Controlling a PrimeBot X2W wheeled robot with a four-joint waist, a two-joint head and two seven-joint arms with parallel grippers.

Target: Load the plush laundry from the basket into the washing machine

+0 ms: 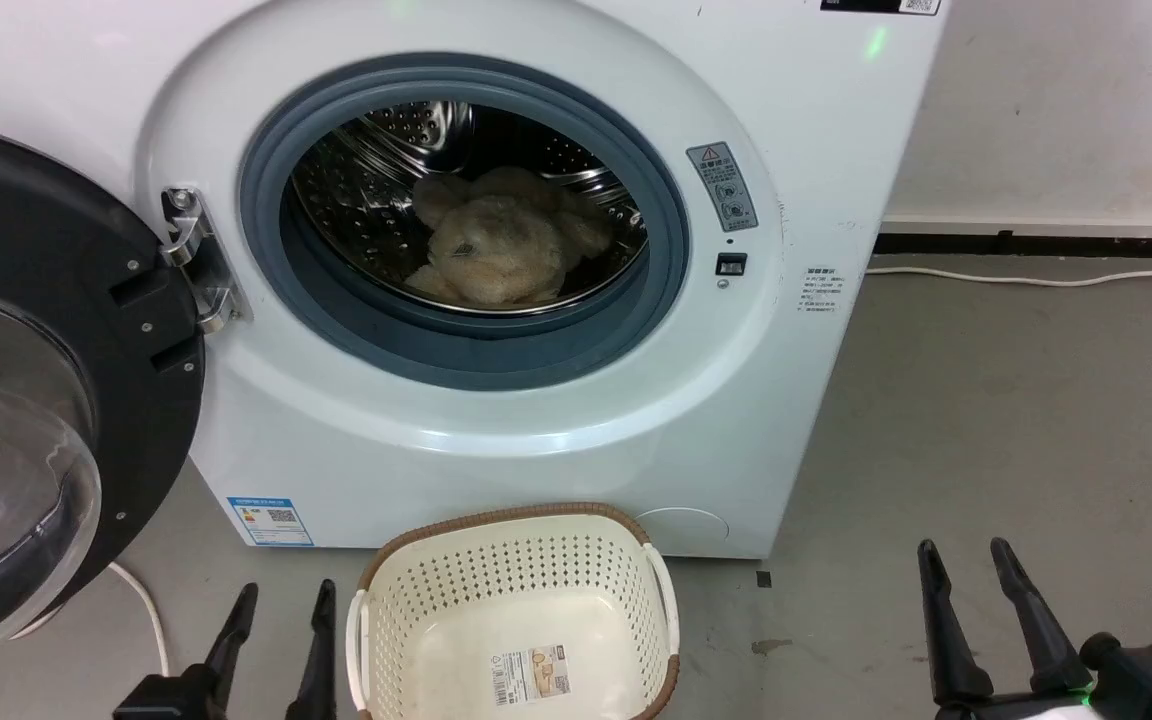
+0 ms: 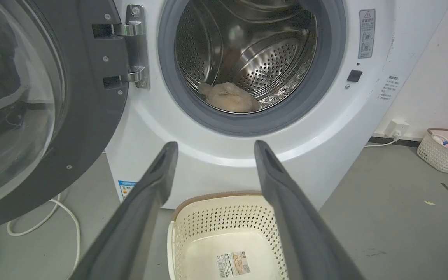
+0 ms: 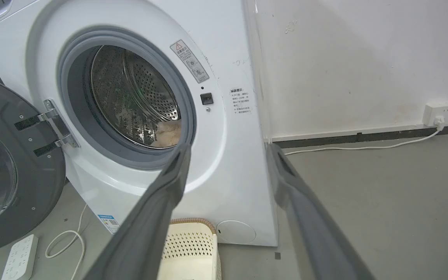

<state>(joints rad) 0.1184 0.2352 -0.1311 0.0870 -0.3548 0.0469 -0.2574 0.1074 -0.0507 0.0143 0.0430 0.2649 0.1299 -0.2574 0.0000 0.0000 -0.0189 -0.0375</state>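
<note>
Inside washer (image 1: 536, 440): plush laundry (image 1: 501, 250) (door (image 1: 36, 220) wide, basket (image 1: 516, 570) below); left end effector (image 1: 286, 590), right end effector (image 1: 962, 545) spread.

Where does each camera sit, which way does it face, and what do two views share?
Head view: high, looking forward and down at the washing machine, plush laundry in its drum, basket; left hand and right hand at the bottom.
Left wrist view: low, facing the open drum squarely; left hand's two fingers show.
Right wrist view: from the machine's right, facing it obliquely; right hand's fingers show.
All three share the plush laundry inside the drum.
</note>
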